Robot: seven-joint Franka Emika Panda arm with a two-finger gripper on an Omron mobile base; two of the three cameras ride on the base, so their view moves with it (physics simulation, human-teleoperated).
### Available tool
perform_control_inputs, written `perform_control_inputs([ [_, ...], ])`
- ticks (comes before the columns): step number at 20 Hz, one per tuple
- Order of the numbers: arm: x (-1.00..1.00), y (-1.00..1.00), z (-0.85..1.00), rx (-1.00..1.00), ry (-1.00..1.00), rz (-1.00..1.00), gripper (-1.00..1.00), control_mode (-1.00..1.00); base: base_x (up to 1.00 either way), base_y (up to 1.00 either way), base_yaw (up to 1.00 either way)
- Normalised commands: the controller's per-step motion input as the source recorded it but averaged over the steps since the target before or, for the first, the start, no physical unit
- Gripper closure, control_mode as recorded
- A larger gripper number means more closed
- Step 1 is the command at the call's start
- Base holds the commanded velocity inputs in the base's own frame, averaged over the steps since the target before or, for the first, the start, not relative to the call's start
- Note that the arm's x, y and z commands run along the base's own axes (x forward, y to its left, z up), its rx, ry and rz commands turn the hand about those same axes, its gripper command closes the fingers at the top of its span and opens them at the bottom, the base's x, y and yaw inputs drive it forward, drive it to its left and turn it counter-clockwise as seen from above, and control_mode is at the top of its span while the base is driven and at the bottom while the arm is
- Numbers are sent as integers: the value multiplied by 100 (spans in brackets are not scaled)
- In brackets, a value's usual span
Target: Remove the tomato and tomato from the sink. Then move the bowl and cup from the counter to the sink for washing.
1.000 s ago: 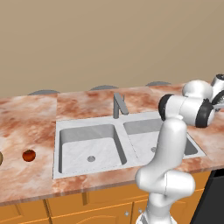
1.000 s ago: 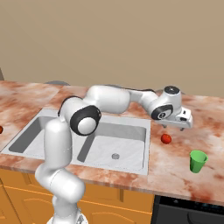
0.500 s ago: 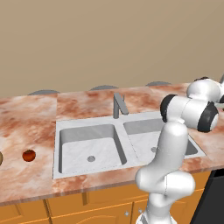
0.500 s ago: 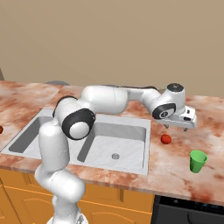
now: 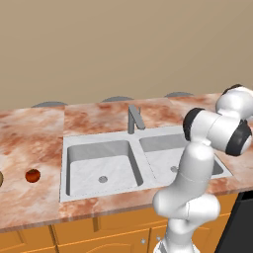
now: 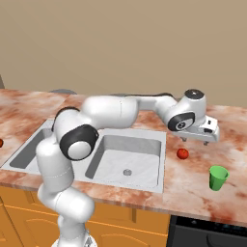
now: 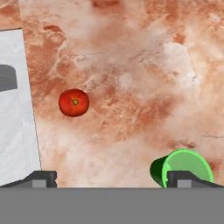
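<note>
Both tomatoes are parked on the counter (image 6: 193, 188), brighter tomato (image 6: 182, 153) right of the emptied sink (image 6: 144, 166), darker tomato (image 5: 32, 175) left, so the gripper (image 6: 200, 139), jaws spread and empty, is hung above, presumably for the cup (image 6: 218, 177).

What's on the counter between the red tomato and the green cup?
Nothing. In the hand view, the stretch between the tomato and the cup is bare marbled counter.

Darker tomato (image 5: 32, 175) on counter (image 5: 29, 143) left of sink (image 5: 143, 159)
</note>
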Motion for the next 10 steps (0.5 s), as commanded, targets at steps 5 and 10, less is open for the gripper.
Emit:
perform_control_inputs([
  [5, -26, 7, 13, -2, 0, 0, -100, -100, 0, 0, 0],
  [10, -23, 0, 6, -7, 0, 0, -100, -100, 0, 0, 0],
])
